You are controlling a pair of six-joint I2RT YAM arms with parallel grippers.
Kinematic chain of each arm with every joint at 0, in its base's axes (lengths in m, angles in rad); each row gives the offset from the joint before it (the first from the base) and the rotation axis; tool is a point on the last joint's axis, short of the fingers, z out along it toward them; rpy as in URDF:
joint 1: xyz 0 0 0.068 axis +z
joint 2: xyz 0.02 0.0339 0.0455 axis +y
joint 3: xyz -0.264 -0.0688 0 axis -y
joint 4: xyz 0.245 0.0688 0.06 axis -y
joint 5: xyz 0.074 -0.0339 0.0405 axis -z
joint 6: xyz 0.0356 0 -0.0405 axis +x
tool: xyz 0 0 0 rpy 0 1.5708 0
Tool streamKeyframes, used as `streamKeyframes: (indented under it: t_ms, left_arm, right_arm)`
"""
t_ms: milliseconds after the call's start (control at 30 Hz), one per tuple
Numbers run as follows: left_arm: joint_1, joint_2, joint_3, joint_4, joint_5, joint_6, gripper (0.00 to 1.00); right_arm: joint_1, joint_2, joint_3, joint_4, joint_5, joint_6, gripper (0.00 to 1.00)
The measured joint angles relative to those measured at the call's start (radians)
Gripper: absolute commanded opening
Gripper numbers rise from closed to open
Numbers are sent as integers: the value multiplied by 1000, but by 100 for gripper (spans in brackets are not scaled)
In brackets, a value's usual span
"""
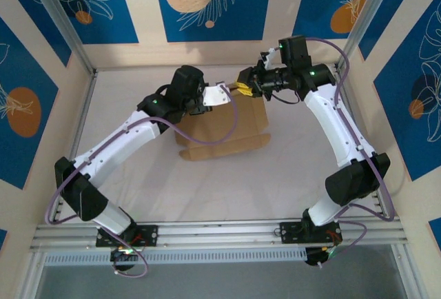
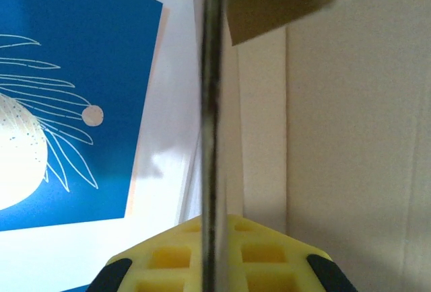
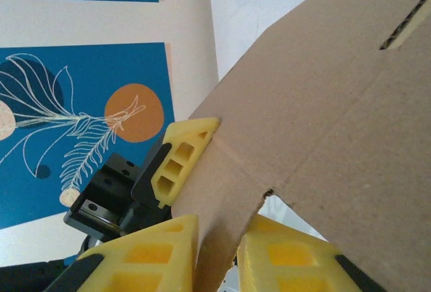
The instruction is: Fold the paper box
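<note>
Yellow pads (image 3: 148,258) of the right claw (image 3: 217,255) sit lowest in the right wrist view, one on each face of a brown flap (image 3: 222,198) of the paper box (image 3: 337,124): closing on it. Left claw (image 3: 180,161) meets the same cardboard edge just beside, from the opposite side. In its own view a thin sheet runs edge-on up between its pads, jaws together, so I judge it pinches the box wall.

Overhead: box stands partly raised on the tabletop (image 1: 207,189), mid-rear, long axis left to right. Both claws are at its upper rear edge, right claw at the right corner, left claw just left of it. Box body lies below and nearward of both.

Judgement: next fold turns on the flap's crease, and the right arm is closing on it.
</note>
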Motion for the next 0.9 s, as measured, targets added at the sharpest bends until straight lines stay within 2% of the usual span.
streamKeyframes:
  t_ms: [33,167,233,433,500,633,767,867,900]
  left_arm:
    - [0,-2,-11,11,-5,6,3]
    - [-10,-24,-74,85,-30,51,33]
    - [-17,-42,-116,126,-37,76,43]
    - [-23,-83,-211,205,-59,140,48]
    - [-22,-101,-239,231,-62,167,47]
    - [-19,-135,-282,275,-72,214,38]
    - [-19,-146,-306,323,-73,239,20]
    - [-19,-162,-332,360,-72,248,0]
    - [-19,-165,-334,365,-73,248,0]
  right_arm:
    - [0,-2,-8,5,2,5,18]
    - [-1,-9,-27,13,10,30,15]
    - [-5,-19,-36,27,10,35,14]
    - [-32,-80,-85,50,7,48,14]
    - [-39,-93,-93,50,5,48,14]
    - [-44,-113,-117,59,5,49,14]
    - [-48,-143,-172,84,2,62,14]
    - [-55,-157,-213,97,-11,80,16]
    - [-57,-161,-228,98,-17,90,21]
